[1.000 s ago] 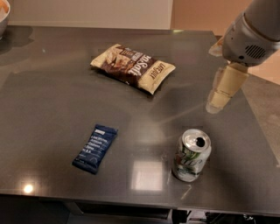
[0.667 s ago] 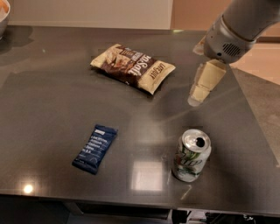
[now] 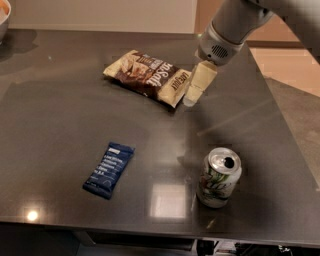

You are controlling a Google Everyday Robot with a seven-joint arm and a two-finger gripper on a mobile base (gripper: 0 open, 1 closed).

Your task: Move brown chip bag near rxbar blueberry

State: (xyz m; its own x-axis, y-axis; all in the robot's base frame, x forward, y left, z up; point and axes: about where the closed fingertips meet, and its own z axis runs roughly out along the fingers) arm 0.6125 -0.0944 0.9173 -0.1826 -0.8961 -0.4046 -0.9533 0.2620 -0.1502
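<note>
The brown chip bag (image 3: 148, 76) lies flat on the dark table, at the back middle. It has cream edges and a dark brown centre with white lettering. The rxbar blueberry (image 3: 109, 169), a small navy wrapper, lies near the front left, well apart from the bag. My gripper (image 3: 193, 97) hangs from the arm at the upper right, its cream fingers pointing down just off the bag's right end, well above the table top. It holds nothing that I can see.
A silver-green soda can (image 3: 218, 177) stands upright at the front right. The grey table (image 3: 60, 115) ends at a front edge near the bar and can, and at a slanted right edge. A bowl's rim (image 3: 4, 15) shows at the far left corner.
My gripper has moved left and toward the back, from the table's right side to just beside the chip bag's right end. The bag, bar and can have not moved.
</note>
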